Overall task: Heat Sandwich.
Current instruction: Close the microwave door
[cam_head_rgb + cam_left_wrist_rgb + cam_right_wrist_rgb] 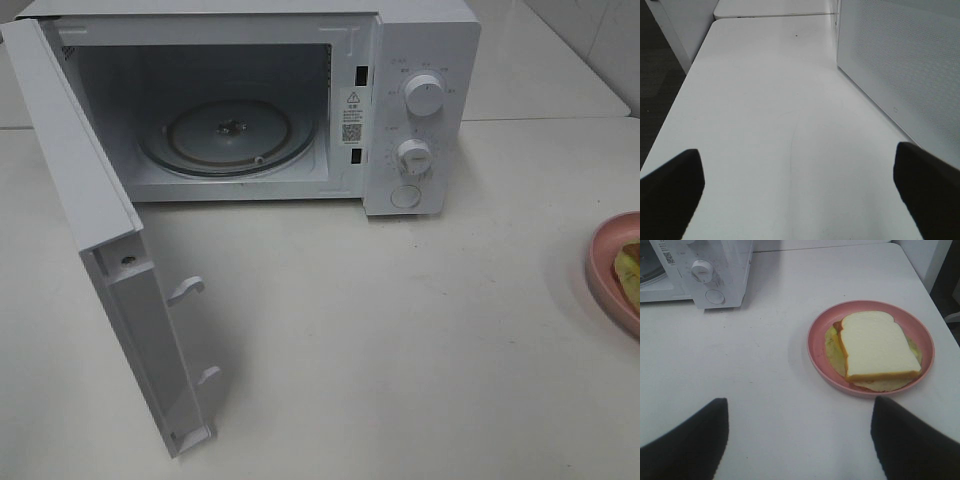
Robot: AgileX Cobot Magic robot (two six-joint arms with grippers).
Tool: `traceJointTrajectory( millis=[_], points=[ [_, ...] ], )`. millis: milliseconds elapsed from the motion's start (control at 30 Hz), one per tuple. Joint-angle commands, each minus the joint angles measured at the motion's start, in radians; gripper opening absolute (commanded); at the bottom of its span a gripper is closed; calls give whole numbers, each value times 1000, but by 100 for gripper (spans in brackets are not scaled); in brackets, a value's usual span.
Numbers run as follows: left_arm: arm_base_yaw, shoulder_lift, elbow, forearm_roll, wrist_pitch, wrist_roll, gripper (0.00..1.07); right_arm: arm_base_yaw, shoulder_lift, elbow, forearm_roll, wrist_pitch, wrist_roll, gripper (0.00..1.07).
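Sandwich [879,346] sits on its pink plate [817,347] on the counter [770,365], well right of the open microwave [420,110], both claws spread and empty; a tilted lift could slide it off.

A white microwave [420,110] stood on the white table [400,330]; its door [110,270] hung wide open to the left, two latch hooks showing on its inner edge; a glass turntable [228,135] lay inside the cavity; two round dials [424,97] and a button sat on the control panel; a pink plate [816,340] rested on the table well right of the microwave.
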Motion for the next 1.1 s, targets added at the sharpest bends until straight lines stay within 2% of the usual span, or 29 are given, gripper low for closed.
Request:
traceJointTrajectory(
  millis=[33, 667, 800, 1000, 1100],
  points=[
    [1, -16, 4, 2, -9, -6, 98, -8, -26, 3, -1, -10, -7, 76],
    [1, -14, 4, -2, -9, -6, 98, -8, -26, 3, -1, -10, -7, 75],
    [1, 11, -4, -8, -17, -10, 98, -8, -26, 3, -1, -10, -7, 75],
    [1, 110, -66, -8, -75, -9, 98, -7, -26, 3, -1, -10, -6, 75],
    [1, 164, -65, -8, -105, -9, 93, -7, -26, 3, -1, -10, -6, 75]
  ],
)
